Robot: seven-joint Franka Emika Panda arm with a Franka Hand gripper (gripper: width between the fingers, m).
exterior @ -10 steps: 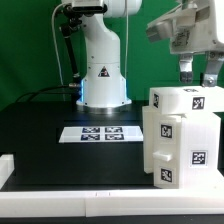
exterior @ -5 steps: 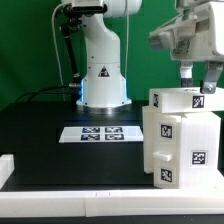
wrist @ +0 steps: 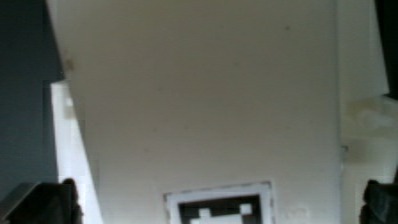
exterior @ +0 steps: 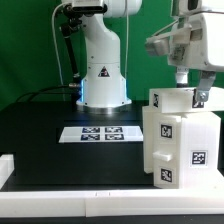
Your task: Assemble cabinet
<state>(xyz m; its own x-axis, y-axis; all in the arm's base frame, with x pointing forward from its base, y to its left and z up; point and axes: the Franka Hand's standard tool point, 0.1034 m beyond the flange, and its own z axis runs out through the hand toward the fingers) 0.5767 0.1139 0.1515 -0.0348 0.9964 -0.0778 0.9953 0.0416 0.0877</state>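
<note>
Exterior view, left to right. Long low white rail (exterior: pixel 60 178) runs along front edge of black table (exterior: pixel 40 125). Robot base (exterior: pixel 102 70) stands at rear centre. Marker board (exterior: pixel 101 132) lies flat on table in front of base. Cabinet (exterior: pixel 180 135) stands upright at exterior view's right, square tags on faces. Gripper (exterior: pixel 190 88) straddles cabinet top, jaws spread wide, nothing held. Wrist view: white cabinet top (wrist: pixel 196 100) fills frame, one tag (wrist: pixel 222 205) visible; fingers (wrist: pixel 45 203) dark at either side.
</note>
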